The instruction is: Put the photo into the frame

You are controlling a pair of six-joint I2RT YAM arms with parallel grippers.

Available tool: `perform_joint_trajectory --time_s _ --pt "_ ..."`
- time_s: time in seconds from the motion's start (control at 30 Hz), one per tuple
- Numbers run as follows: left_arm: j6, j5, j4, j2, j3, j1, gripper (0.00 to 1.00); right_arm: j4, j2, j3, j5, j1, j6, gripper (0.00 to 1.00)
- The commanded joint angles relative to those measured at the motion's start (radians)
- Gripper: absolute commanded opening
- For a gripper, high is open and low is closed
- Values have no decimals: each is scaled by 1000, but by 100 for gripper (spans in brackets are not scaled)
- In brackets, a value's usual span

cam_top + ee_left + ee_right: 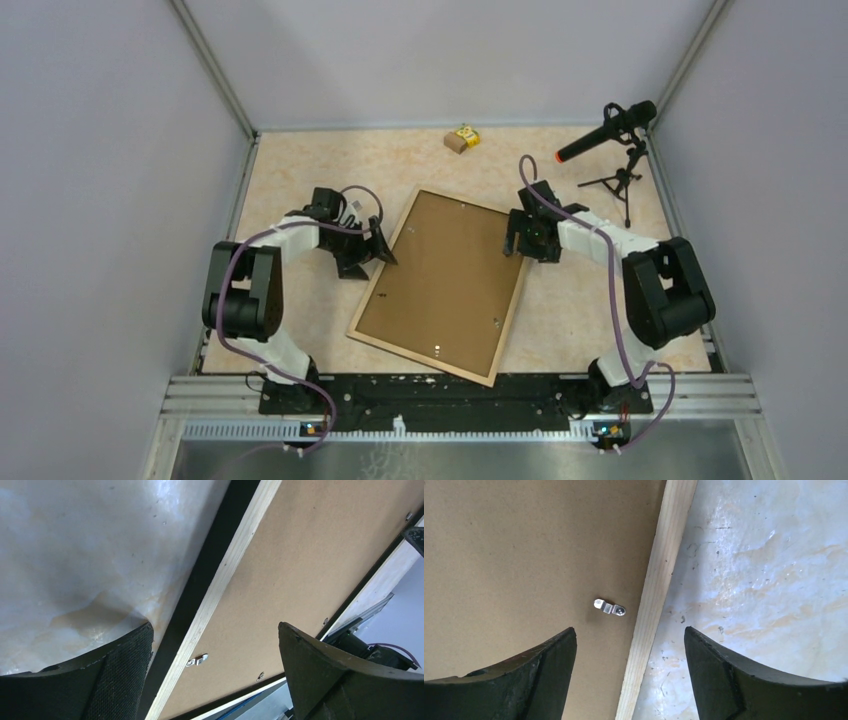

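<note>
The frame (420, 360) lies back side up in the middle of the table, its light-wood rim around a brown backing board (445, 280). The photo is hidden. My left gripper (378, 250) is open at the frame's left edge. In the left wrist view the gripper (215, 626) straddles the rim (220, 580), with a metal clip (197, 660) between its fingers. My right gripper (520, 245) is open at the right edge. In the right wrist view it (629, 629) straddles the rim (664, 555), one finger over the board (524, 545) near a clip (610, 607), the other over the table.
A small yellow and brown box (462, 138) lies at the back of the table. A telescope on a tripod (610, 135) stands at the back right. Grey walls close in the table on three sides.
</note>
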Motion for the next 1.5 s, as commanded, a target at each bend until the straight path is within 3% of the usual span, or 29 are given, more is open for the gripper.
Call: perform_joint_trajectory --time_s 0.0,0.4,0.73,0.97,1.3,1.47 --pt "94 51 -44 59 59 -1 97 -26 32 65 50 -5 -79 75" --pt "59 134 -40 103 91 -9 95 0 108 85 108 -6 -101 64" --pt "50 167 5 133 56 -10 95 25 123 56 144 -5 -4 50" --pt "46 184 16 129 47 -8 95 2 137 44 157 -5 68 34" --pt "34 220 35 131 29 -8 95 -61 178 66 187 -8 191 0" --pt "27 228 42 125 21 -7 95 -112 179 78 181 -4 272 0"
